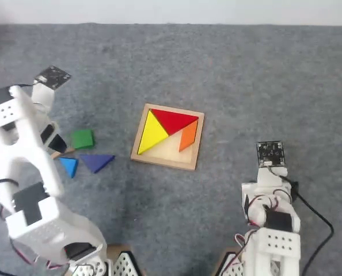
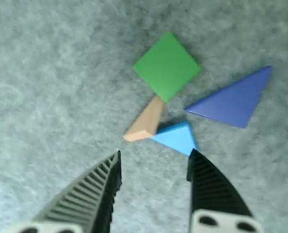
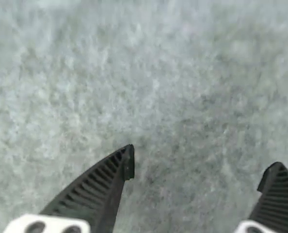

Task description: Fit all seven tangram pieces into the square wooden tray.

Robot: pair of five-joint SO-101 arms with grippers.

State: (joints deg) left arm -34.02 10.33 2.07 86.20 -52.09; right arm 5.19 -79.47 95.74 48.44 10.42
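Your left gripper [image 2: 154,158] hangs open over the grey carpet [image 1: 246,86], its two ribbed fingers spread apart and holding nothing. Just ahead of its tips lies the loose cluster of pieces. The light blue triangle [image 2: 175,137] is nearest, with one corner right beside a fingertip. A tan wooden piece [image 2: 145,121] touches that triangle along one end, and its other end meets a corner of the green square [image 2: 167,66]. The dark blue triangle [image 2: 233,99] lies just beside them, apart from the light blue one by a narrow gap.

From the high view, you see this cluster well to the side of the square wooden tray [image 1: 164,163], which sits near the middle of the carpet. Three pieces lie in the tray: a yellow triangle [image 1: 152,132], a red triangle [image 1: 174,121] and an orange piece [image 1: 188,138], packed against each other. The rest of the tray floor is bare wood.

Your right gripper [image 3: 203,158] is spread wide, holding nothing, above plain carpet on the far side of the tray from the loose pieces.
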